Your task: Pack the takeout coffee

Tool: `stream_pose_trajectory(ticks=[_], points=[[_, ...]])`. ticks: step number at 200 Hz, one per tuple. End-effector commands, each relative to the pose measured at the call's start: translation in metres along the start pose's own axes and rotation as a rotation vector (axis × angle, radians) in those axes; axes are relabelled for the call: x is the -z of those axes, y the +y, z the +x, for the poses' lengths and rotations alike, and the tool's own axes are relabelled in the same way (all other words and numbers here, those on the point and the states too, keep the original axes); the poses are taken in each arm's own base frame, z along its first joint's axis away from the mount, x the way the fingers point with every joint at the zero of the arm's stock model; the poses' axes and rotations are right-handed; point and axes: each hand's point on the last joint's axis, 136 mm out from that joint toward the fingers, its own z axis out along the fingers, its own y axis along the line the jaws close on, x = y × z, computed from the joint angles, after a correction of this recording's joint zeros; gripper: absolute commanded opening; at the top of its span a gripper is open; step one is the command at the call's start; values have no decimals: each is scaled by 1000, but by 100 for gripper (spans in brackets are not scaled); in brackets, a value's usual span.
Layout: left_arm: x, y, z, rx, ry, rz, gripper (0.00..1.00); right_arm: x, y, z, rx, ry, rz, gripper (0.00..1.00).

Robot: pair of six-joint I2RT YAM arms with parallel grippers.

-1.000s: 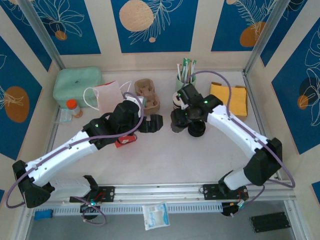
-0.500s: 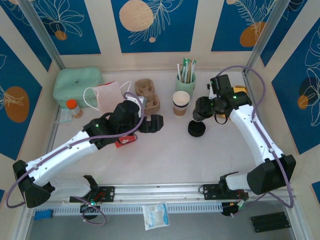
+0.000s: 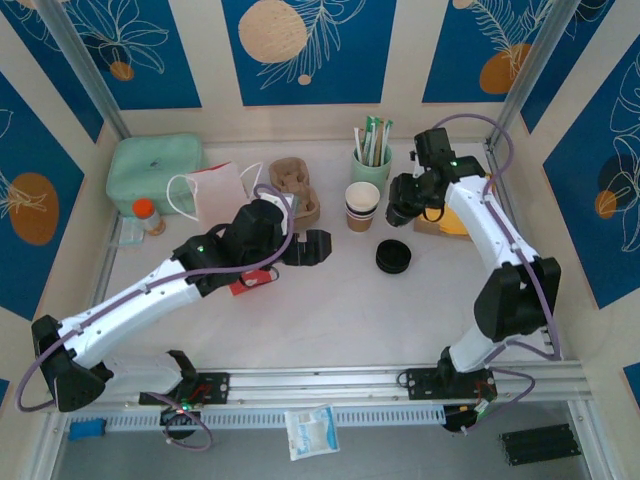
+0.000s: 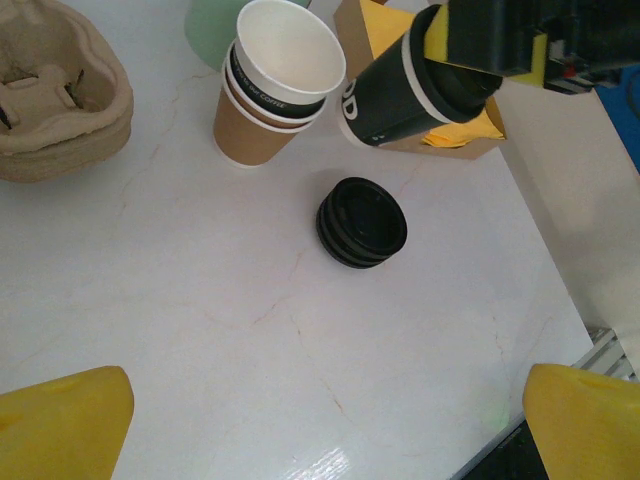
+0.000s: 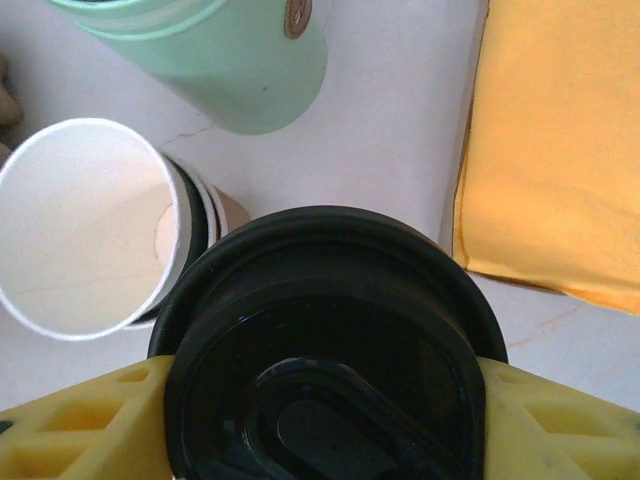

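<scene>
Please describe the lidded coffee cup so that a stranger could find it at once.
At the back right of the table, next to the yellow pack, the right gripper holds the coffee cup tilted. Unlike the open cup stack beside it, it wears a black lid.

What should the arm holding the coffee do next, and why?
Probably set it down on the table. The right gripper holds the takeout coffee lifted and tilted off the table, beside the stack of lidless cups.
</scene>
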Motion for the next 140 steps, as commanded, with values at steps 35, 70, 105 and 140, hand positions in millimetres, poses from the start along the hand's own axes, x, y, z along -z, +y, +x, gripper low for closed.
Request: stream_pose_trajectory(ticks=[35, 70, 105, 140], points=[[2, -10, -11, 12, -16, 42, 99, -30, 2, -16, 70, 43, 59, 62], [1, -10, -10, 15, -13, 41, 100, -53, 1, -8, 97, 109, 95, 62], [1, -11, -10, 16, -13, 43, 99, -69, 0, 1, 100, 154, 99, 63], [2, -11, -10, 17, -15, 44, 99, -79, -2, 8, 99, 202, 112, 71]])
